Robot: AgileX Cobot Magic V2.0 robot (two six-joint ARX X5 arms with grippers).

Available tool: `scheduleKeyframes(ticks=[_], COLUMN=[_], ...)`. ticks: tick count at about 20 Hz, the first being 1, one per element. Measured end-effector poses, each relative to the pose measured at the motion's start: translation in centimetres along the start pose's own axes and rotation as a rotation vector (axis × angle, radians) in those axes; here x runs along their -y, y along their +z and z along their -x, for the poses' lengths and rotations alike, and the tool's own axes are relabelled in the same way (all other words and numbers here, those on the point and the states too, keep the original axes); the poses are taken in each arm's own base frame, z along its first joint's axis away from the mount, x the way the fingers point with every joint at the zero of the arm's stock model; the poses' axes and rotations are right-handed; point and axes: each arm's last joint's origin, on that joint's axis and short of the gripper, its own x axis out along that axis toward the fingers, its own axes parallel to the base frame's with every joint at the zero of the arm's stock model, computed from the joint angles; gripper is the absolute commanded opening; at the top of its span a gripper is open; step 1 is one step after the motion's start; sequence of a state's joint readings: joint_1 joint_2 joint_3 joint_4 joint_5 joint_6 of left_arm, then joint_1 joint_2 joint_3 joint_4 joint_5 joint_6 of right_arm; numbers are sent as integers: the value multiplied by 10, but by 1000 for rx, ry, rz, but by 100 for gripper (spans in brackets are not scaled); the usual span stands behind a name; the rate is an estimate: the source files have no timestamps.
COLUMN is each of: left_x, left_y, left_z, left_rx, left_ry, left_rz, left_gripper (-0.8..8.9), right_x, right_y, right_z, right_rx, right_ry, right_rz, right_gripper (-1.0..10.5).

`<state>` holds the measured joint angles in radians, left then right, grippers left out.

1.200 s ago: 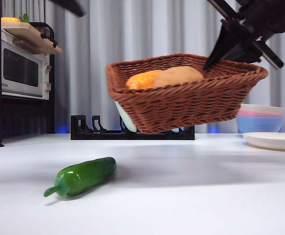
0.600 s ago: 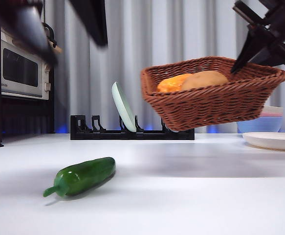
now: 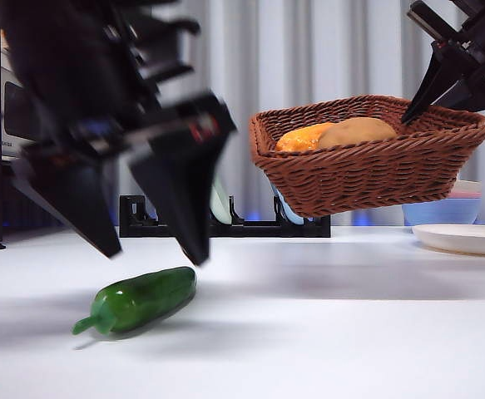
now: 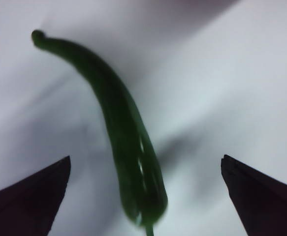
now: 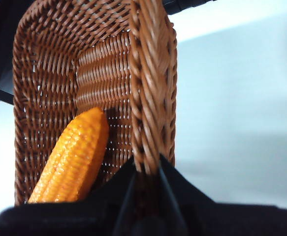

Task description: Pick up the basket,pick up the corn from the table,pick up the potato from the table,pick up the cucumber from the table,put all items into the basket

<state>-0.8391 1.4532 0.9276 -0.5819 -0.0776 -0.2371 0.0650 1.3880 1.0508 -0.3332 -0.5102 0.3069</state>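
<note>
Left gripper (image 4: 143, 196) hangs over the cucumber (image 3: 140, 300), jaws wide apart; right gripper (image 5: 145, 172) jaws clamp the basket (image 3: 375, 170) rim.

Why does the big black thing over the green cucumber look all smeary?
Front view: the left tool is smeared by motion blur above the cucumber, which stays sharp with a soft shadow on the table. Left wrist view: the cucumber itself looks streaky and soft. Right wrist view: the basket weave and corn are crisp.
</note>
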Motion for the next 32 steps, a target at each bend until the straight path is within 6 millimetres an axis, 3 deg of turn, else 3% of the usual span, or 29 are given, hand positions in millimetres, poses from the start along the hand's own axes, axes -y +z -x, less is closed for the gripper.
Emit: scheduleKeyframes(ticks=[3,5,8,10,11,18,21,25,29,32], left_x=[0,-1,-2,-3,-3,-1,1,8,14,16], left_y=[3,3,3,4,4,-3,-12,-11,1,18], left_z=[-20,-31,-40,-41,-41,-32,-18,24,73,107], left_rx=[-16,-39,-56,-56,-56,-150,-234,-268,-108,92], left_ry=[8,15,33,40,40,-86,-237,-579,-887,-926], left_rz=[6,8,10,6,1,-92,-141,-232,-358,-467], left_gripper=[523,444,224,17,-20,-7,-7,-7,-7,-7], right_x=[0,0,0,0,0,0,0,-2,-6,-11], right_y=[0,0,0,0,0,0,0,-1,-2,-5], right_z=[0,0,0,0,0,0,0,-1,-3,-6], right_rx=[0,-1,0,-1,-1,-2,-2,-6,-14,-29], right_ry=[0,0,0,0,-1,0,1,4,15,27], right_rz=[0,0,0,0,-1,-1,0,3,11,21], right_gripper=[-16,-16,-16,-16,-16,-16,-16,-16,-16,-16])
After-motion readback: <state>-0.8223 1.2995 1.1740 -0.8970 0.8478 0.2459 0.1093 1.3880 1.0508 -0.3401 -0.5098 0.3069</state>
